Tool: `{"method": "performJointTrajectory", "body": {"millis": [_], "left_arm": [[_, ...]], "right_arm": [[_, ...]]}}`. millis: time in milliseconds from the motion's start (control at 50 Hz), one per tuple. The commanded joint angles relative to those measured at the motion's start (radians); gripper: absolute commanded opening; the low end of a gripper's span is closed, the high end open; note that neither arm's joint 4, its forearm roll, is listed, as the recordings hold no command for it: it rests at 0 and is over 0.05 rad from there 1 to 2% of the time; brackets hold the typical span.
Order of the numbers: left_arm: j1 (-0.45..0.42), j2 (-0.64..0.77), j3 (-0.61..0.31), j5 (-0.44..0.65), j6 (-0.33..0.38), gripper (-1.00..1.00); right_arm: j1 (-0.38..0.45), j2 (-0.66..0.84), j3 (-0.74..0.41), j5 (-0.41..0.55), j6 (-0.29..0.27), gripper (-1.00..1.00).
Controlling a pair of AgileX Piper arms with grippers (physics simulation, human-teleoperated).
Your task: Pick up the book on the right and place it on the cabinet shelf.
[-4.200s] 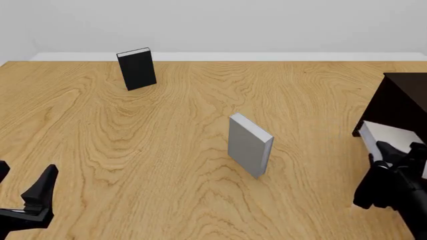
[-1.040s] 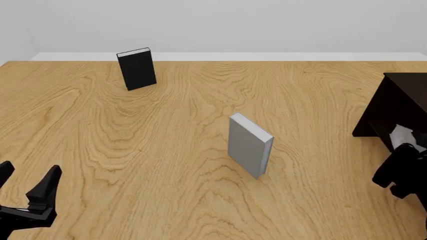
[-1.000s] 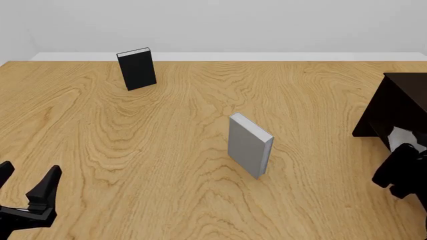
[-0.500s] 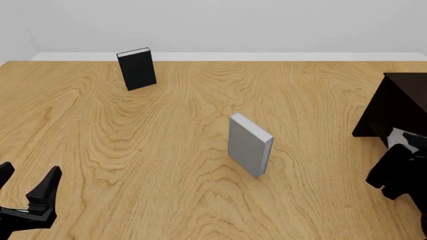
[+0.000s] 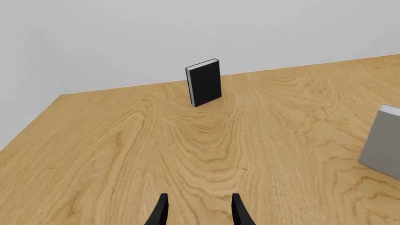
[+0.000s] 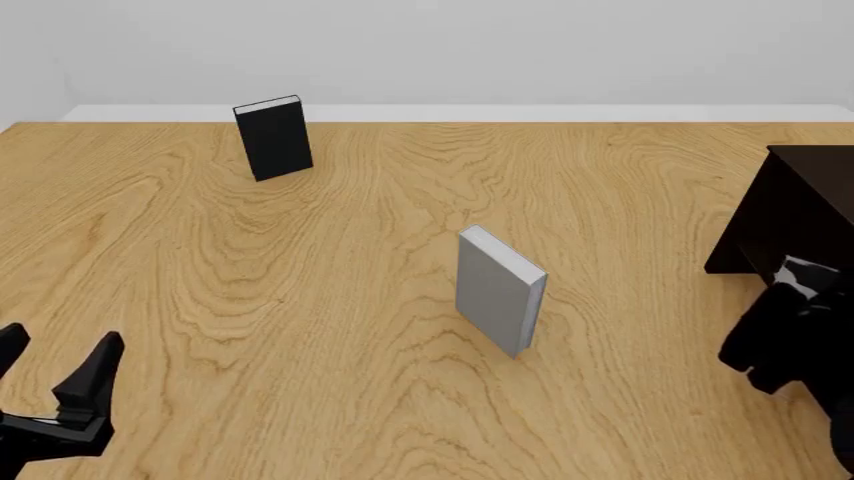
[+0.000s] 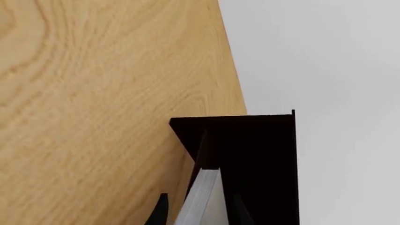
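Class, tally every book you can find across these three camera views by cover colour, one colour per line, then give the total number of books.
Black books: 1, the black book standing at the far left.
Grey books: 2, the grey book standing mid-table and the book between the right gripper fingers at the cabinet shelf.
Total: 3 books.

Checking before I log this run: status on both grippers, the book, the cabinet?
Left gripper open, idle, holding nothing. Right gripper at the cabinet, fingers either side of the book; grip unclear. Other grey book and black book stand clear.
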Motion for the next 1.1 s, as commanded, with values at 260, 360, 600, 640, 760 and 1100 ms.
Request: {"method": "performJointTrajectory", "body": {"millis": [260, 360, 600, 640, 760, 1100], "left_arm": [[-0.011, -0.002, 0.000, 0.003, -0.003, 1.00], [-0.011, -0.012, 0.000, 0.013, -0.004, 1.00], [-0.012, -0.015, 0.000, 0.018, -0.006, 1.00], [-0.011, -0.015, 0.000, 0.018, -0.004, 1.00], [-0.010, -0.022, 0.000, 0.026, -0.006, 1.00], [-0.009, -0.025, 0.000, 0.029, -0.003, 1.00]], "right_arm": [[0.052, -0.060, -0.035, 0.075, -0.039, 1.00], [0.050, -0.073, -0.035, 0.084, -0.037, 1.00], [0.047, -0.071, -0.021, 0.069, -0.037, 1.00], [0.049, -0.068, -0.023, 0.068, -0.030, 1.00], [0.054, -0.049, -0.025, 0.057, -0.027, 1.00], [0.034, -0.052, 0.002, 0.047, -0.028, 1.00]]}}
